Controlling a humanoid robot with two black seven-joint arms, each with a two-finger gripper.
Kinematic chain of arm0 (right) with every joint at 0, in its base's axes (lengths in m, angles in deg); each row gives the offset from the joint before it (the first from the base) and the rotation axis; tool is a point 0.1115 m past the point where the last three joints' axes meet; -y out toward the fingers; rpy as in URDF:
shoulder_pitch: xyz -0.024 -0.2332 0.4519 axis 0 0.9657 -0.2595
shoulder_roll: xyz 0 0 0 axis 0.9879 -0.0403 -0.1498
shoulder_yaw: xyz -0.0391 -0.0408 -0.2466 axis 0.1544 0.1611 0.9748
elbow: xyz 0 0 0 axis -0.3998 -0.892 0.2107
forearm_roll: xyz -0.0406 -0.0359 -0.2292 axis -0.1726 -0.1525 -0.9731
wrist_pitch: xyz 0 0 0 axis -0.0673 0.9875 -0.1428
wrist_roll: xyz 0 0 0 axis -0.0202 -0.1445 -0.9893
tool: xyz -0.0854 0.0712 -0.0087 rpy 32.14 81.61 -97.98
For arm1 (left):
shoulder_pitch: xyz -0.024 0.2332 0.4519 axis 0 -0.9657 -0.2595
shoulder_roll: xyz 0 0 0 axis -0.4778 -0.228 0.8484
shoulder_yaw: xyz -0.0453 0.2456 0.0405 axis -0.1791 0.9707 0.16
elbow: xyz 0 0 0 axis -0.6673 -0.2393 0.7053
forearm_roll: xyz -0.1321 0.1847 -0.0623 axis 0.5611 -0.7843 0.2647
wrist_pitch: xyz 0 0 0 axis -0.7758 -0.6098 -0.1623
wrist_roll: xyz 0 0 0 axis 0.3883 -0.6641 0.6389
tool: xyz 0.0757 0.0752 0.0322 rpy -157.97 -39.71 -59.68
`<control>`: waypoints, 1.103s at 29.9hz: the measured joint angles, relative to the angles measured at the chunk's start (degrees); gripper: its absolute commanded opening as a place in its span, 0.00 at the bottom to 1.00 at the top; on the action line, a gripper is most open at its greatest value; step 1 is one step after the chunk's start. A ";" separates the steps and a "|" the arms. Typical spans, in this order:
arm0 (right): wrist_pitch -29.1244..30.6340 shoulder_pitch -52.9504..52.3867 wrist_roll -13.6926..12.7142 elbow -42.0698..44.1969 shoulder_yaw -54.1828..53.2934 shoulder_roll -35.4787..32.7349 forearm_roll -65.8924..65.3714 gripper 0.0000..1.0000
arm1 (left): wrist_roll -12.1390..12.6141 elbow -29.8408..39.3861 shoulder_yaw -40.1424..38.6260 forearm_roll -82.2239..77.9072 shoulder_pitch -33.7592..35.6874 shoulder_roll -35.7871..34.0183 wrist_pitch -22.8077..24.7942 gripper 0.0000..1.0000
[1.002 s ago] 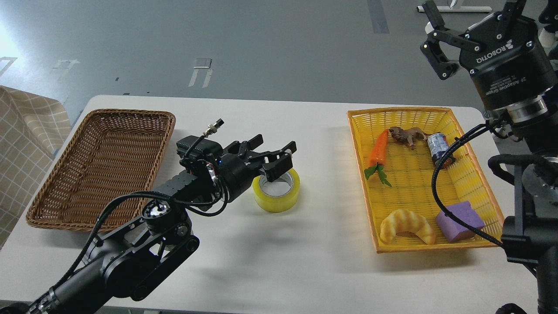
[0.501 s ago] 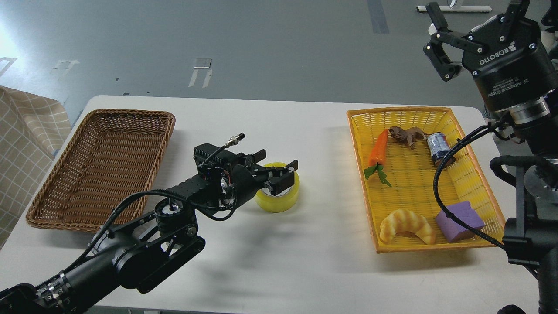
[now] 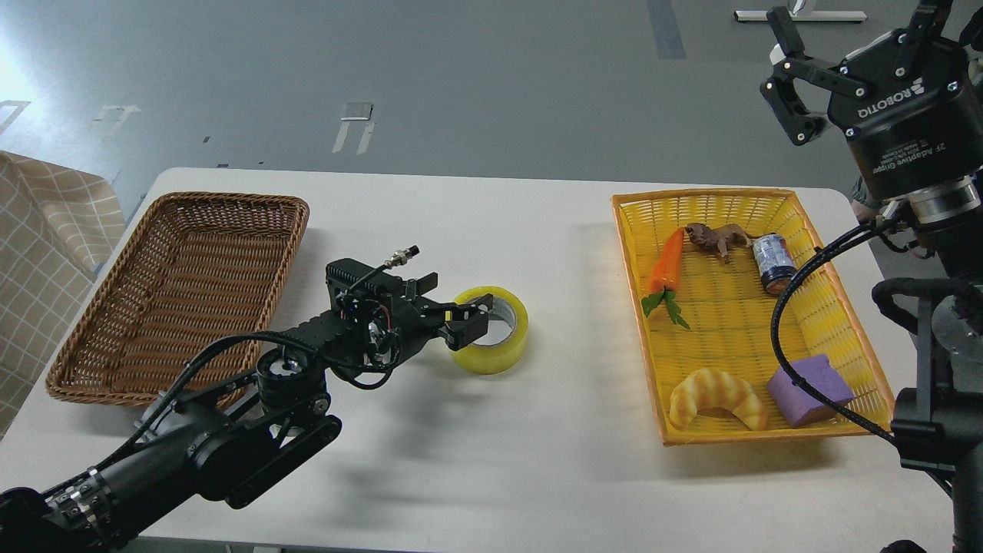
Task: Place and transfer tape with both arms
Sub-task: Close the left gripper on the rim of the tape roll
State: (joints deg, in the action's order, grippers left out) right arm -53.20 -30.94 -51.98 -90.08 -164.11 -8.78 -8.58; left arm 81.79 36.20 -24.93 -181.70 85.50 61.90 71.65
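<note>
The tape (image 3: 501, 346), a yellow roll with a grey-white core, lies flat on the white table (image 3: 537, 453) near its middle. My left gripper (image 3: 467, 321) reaches in from the left, low over the table. Its fingers are wide open around the roll's left wall, and the roll still rests on the table. My right gripper (image 3: 854, 19) is raised high at the top right, beyond the yellow basket. Its fingers (image 3: 791, 84) are spread wide and hold nothing.
A brown wicker basket (image 3: 230, 200) stands at the left, with nothing in it. A yellow basket (image 3: 706, 196) at the right holds a carrot (image 3: 666, 261), a brown animal toy (image 3: 718, 238), a small can (image 3: 770, 259), a croissant toy (image 3: 718, 395) and a purple block (image 3: 810, 388).
My left gripper came down from above the tape, still wide open, around the roll's left wall. My right gripper drifted a little to the right, still open.
</note>
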 measured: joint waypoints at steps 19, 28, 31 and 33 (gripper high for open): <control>0.00 1.85 0.00 0.00 -2.55 -0.66 -0.03 1.00 | -0.80 -3.74 2.80 0.00 1.29 0.93 -0.05 0.97; 0.00 2.50 0.00 0.00 -3.50 -1.00 -0.03 1.00 | -0.87 -4.00 4.70 0.00 2.04 0.45 -0.03 0.91; 0.00 2.58 0.00 0.00 -3.83 -1.24 -0.03 1.00 | -1.33 -4.47 4.74 0.00 2.13 0.44 -0.03 0.84; 0.00 2.78 0.00 0.00 -3.99 -1.30 -0.03 1.00 | -1.53 -5.00 4.74 0.00 2.27 0.43 -0.03 0.72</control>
State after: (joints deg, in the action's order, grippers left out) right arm -53.20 -28.16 -51.98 -90.08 -168.10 -10.08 -8.60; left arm 80.25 31.19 -20.19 -181.69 87.77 62.32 71.62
